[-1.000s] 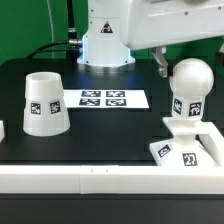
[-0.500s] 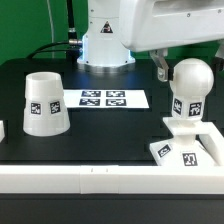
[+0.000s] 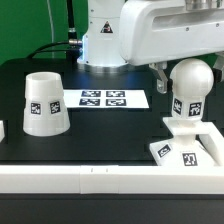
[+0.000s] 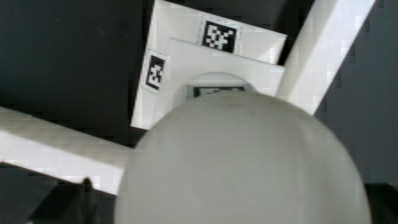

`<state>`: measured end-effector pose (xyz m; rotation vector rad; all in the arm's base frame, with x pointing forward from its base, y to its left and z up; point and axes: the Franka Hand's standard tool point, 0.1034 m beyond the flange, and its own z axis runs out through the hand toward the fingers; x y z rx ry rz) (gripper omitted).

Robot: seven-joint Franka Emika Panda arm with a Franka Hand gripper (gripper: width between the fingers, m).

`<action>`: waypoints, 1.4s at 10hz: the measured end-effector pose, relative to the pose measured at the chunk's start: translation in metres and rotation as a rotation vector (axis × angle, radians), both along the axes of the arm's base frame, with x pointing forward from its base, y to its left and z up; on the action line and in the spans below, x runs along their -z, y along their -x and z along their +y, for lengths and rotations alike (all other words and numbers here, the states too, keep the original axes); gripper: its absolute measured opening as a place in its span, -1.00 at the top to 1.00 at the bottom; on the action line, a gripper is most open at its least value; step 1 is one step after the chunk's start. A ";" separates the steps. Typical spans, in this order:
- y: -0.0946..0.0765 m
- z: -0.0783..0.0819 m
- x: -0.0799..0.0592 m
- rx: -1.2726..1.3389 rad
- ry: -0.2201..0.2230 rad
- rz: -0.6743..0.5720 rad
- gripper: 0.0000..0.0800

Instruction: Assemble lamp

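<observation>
The round white bulb [image 3: 191,82] stands upright on its tagged neck on the flat square base [image 3: 178,150] at the exterior view's right. The tapered shade [image 3: 44,104] stands apart at the left. My gripper [image 3: 188,72] is open and straddles the top of the bulb. One dark finger [image 3: 160,77] hangs beside the bulb without touching it; the other hangs at its right side. In the wrist view the bulb [image 4: 240,160] fills most of the frame, with the base [image 4: 199,62] beyond it and a fingertip [image 4: 79,198] at each side.
The marker board [image 3: 106,99] lies between the shade and the bulb. White border bars [image 3: 90,180] run along the front edge and the right side [image 3: 212,135]. The robot's pedestal [image 3: 103,45] stands at the back.
The arm has lowered a little over the bulb. The bulb, base and shade have not moved.
</observation>
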<state>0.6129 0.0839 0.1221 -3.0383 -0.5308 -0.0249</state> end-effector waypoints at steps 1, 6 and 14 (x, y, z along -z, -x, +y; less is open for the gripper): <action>0.000 0.000 0.000 0.001 0.000 0.000 -0.44; 0.000 0.001 0.000 0.034 -0.005 0.000 -0.44; -0.006 -0.006 0.001 0.827 -0.058 0.021 -0.44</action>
